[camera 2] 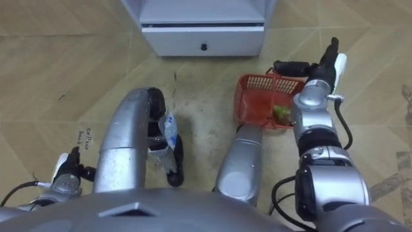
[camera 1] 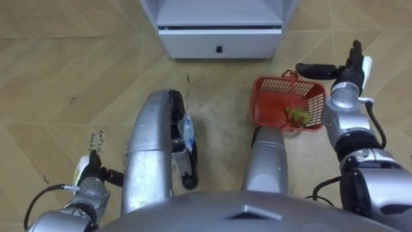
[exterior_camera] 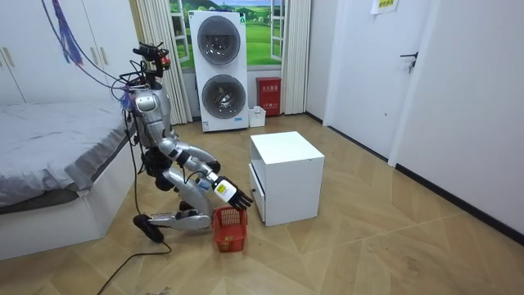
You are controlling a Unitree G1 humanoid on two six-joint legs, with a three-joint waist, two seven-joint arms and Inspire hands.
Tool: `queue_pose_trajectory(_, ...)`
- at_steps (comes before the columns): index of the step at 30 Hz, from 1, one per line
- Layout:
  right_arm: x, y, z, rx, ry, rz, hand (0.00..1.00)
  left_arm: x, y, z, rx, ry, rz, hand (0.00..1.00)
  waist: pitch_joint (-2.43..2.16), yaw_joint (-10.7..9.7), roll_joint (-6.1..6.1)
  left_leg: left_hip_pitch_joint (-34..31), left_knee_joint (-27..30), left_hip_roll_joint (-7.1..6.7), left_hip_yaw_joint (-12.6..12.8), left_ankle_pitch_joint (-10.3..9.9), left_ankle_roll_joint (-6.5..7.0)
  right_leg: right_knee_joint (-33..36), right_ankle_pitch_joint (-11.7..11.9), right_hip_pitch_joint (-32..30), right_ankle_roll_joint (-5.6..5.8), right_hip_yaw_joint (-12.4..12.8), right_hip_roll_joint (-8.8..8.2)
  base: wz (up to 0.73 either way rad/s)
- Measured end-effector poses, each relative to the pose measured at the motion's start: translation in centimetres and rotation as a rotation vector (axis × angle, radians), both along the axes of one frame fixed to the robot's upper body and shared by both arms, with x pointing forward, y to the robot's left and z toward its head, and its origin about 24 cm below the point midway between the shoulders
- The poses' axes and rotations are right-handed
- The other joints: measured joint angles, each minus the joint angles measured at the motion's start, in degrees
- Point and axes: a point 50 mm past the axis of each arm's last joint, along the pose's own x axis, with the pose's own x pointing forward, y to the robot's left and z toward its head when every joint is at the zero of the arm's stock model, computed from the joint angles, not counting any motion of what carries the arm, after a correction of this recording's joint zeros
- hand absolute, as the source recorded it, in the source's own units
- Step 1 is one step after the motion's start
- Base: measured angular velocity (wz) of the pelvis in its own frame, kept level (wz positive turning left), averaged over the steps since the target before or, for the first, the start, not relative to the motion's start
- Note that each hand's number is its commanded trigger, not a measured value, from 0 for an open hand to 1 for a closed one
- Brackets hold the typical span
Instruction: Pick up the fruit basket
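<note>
The red plastic fruit basket (camera 1: 270, 103) stands on the wooden floor beside my right knee, with a green fruit (camera 1: 298, 116) lying inside and its thin handle (camera 1: 293, 78) upright. My right hand (camera 1: 342, 72) hovers over the basket's far right rim. It is open, its thumb stretched left toward the handle without holding it. In the room view I kneel between the bed and the cabinet, with that right hand (exterior_camera: 232, 195) just above the basket (exterior_camera: 230, 228). My left hand (camera 1: 92, 173) hangs low at the left near the floor, its fingers relaxed.
A white cabinet (camera 1: 219, 40) with a knobbed drawer stands close ahead of the basket. The bed (exterior_camera: 49, 156) is behind me, and stacked washing machines (exterior_camera: 221, 70) stand by the far wall. Bare wooden floor (camera 1: 64, 71) spreads to the left.
</note>
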Motion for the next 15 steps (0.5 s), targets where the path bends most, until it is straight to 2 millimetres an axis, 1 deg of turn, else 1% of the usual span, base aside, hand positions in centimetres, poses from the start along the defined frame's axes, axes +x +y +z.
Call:
queue_pose_trajectory(2, 0.0, 0.3, -0.1, -0.006, 0.005, 0.019, 0.00, -1.3, 0.0, -0.2, -0.004, 0.033, 0.000, 0.00, -0.36, -0.43, -0.28, -0.25, 2.43, -0.07, -0.60, 0.30, -0.61, 1.34, -0.63, 1.22, -0.21, 0.36, 0.48, -0.17)
queue_pose_trajectory(3, -0.1, 0.3, -0.1, -0.004, 0.002, 0.016, 0.00, -1.8, -0.1, -0.3, -0.012, 0.049, -0.004, 0.00, -0.49, -0.80, -0.45, -0.69, 4.20, -0.20, -0.94, 0.64, -1.24, 2.42, -0.82, 2.23, -0.29, 0.37, 0.96, 0.08)
queue_pose_trajectory(4, -0.2, 0.2, -0.1, -0.002, -0.002, 0.011, 0.00, -2.1, -0.1, -0.3, -0.021, 0.059, -0.007, 0.00, -0.47, -0.99, -0.65, -1.56, 6.74, -0.29, -1.34, 1.73, -2.17, 3.50, -1.65, 4.48, -0.30, 0.35, 1.85, 0.14)
queue_pose_trajectory(5, -0.3, 0.2, -0.1, 0.000, -0.002, 0.010, 0.00, -2.3, -0.1, -0.4, -0.024, 0.064, -0.007, 0.00, -0.35, -1.09, -1.01, -2.35, 8.47, -0.73, -1.36, 2.82, -2.29, 4.22, -2.33, 6.06, -0.41, 0.36, 2.12, 0.35)
queue_pose_trajectory(6, -0.6, -0.4, -0.1, -0.012, 0.000, 0.005, 0.00, -2.4, -0.4, -0.5, -0.040, 0.072, -0.010, 0.00, 0.04, -1.40, -1.55, -4.84, 9.57, -2.19, -0.73, 2.45, -2.50, 6.09, -3.58, 8.32, -0.25, 0.44, 3.14, 0.22)
queue_pose_trajectory(7, -0.1, -1.9, 1.0, -0.057, -0.024, 0.004, 0.00, -0.9, -2.3, -0.8, -0.104, 0.033, -0.029, 0.00, 0.75, 0.02, 1.65, -8.47, 4.98, -1.58, 1.38, 1.94, -1.20, 5.81, -3.46, 7.69, 0.70, 0.16, 4.57, 0.17)
queue_pose_trajectory(8, 0.0, -2.1, 1.2, -0.065, -0.028, 0.003, 0.00, -0.8, -2.7, -0.9, -0.123, 0.029, -0.034, 0.00, 0.77, 0.39, 2.04, -9.81, 2.33, -1.78, 2.64, 2.21, -1.07, 5.78, -3.45, 7.23, 0.83, 0.42, 4.40, -0.24)
queue_pose_trajectory(9, -0.1, -2.1, 1.1, -0.072, -0.024, 0.006, 0.00, -0.3, -2.5, -0.7, -0.133, 0.021, -0.044, 0.00, 0.31, 1.07, 1.58, -9.82, 1.28, -1.96, 2.92, 3.94, -0.42, 5.35, -3.47, 6.67, 0.88, 1.72, 4.21, -0.11)
queue_pose_trajectory(10, -0.1, -1.3, 0.7, -0.068, -0.013, 0.039, 0.00, 0.0, -1.9, -0.6, -0.117, 0.023, -0.050, 0.00, 0.19, 0.71, 0.86, -9.42, 0.88, -1.95, 2.80, 3.63, 0.06, 4.19, -3.49, 6.79, 0.92, 1.06, 4.08, -0.11)
queue_pose_trajectory(11, -0.2, -1.1, 0.6, -0.071, -0.008, 0.053, 0.00, 0.3, -1.8, -0.5, -0.110, 0.018, -0.056, 0.00, 0.19, 0.60, 0.69, -9.42, 0.79, -1.88, 2.53, 3.57, 0.04, 3.82, -3.49, 6.69, 0.93, 0.88, 4.14, 0.00)
queue_pose_trajectory(12, 0.0, -0.8, 0.6, -0.073, -0.005, 0.077, 0.00, 0.7, -1.4, -0.3, -0.098, 0.007, -0.065, 0.00, 0.12, 0.80, 0.21, -9.41, 0.60, -1.56, 2.44, 3.44, -0.07, 3.51, -3.49, 6.20, 0.92, 1.04, 4.34, -0.11)
queue_pose_trajectory(14, 0.0, -1.0, 0.6, -0.074, -0.006, 0.076, 0.00, 1.0, -1.3, -0.3, -0.095, 0.002, -0.064, 0.00, 0.19, 1.12, 0.39, -9.18, 0.86, -0.85, 2.54, 3.01, -0.06, 3.63, -3.51, 6.13, 0.88, 1.20, 4.42, -0.15)
queue_pose_trajectory(15, -0.2, -1.0, 0.4, -0.072, 0.004, 0.075, 0.00, 0.9, -1.3, -0.3, -0.096, 0.003, -0.064, 0.00, 0.22, 1.23, 0.58, -8.98, 0.91, -0.72, 2.55, 2.76, -0.40, 3.82, -3.53, 6.17, 0.85, 1.30, 4.42, -0.10)
